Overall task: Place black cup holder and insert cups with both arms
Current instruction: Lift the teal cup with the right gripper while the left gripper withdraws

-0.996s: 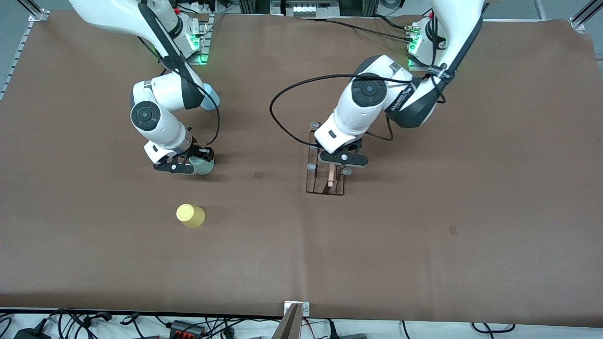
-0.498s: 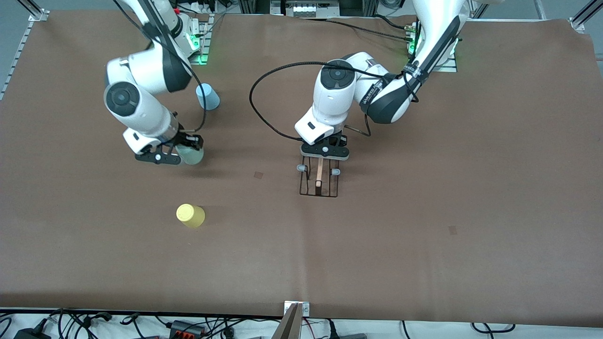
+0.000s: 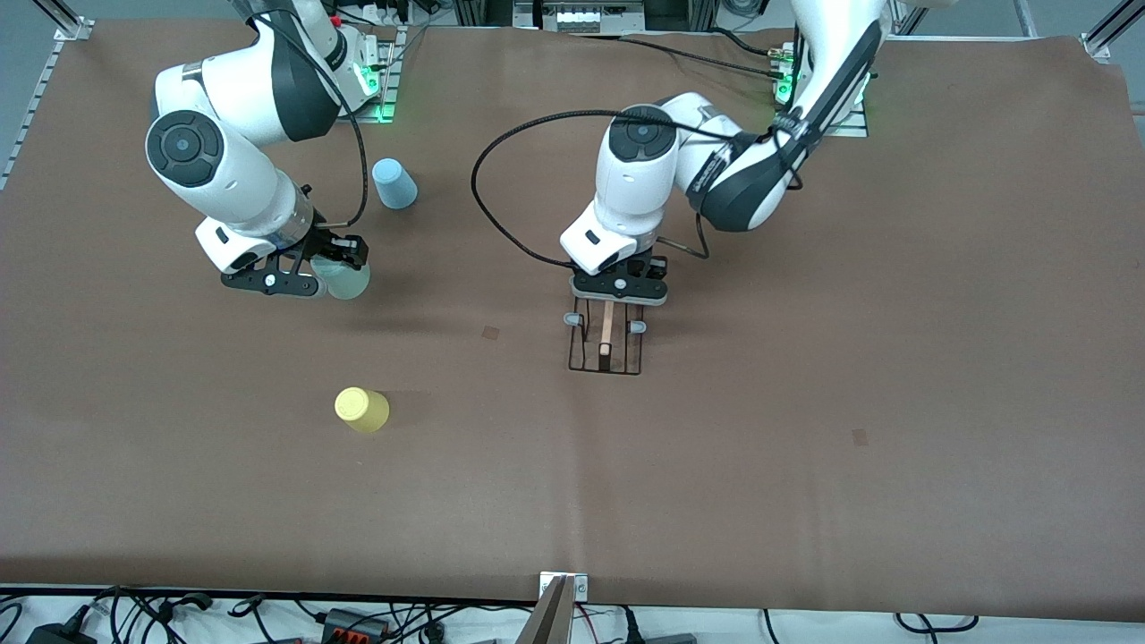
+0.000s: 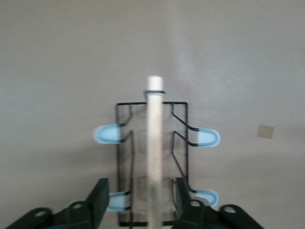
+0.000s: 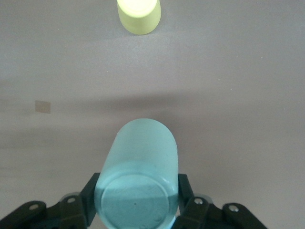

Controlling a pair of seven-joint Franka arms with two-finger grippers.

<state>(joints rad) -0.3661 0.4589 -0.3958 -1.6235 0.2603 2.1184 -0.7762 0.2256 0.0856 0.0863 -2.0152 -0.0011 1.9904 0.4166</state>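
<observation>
Brown surface, two white arms based along the edge farthest from the front camera.

Left claw: low over the black cup holder, over the middle of the rack's handle. In the left wrist view the claw has its fingers spread to either side of the light wooden rod handle, with a gap showing on both sides; nothing gripped. The rack sits flat on the surface near its middle, slightly toward the left arm's end, with pale blue-grey tipped pegs sticking out from its long sides.

Right claw: up in the air over the surface toward the right arm's end, fingers closed on the pale green cup. Right wrist view shows the claw pinching the cup on both sides near its bottom end, the cup lying roughly sideways in the grip.

Yellow cup: upside down on the surface, nearer the front camera than the right claw's position, standing apart from everything. Also visible in the right wrist view.

Light blue cup: upside down on the surface, farther from the front camera than the yellow cup, near the right arm's base.
</observation>
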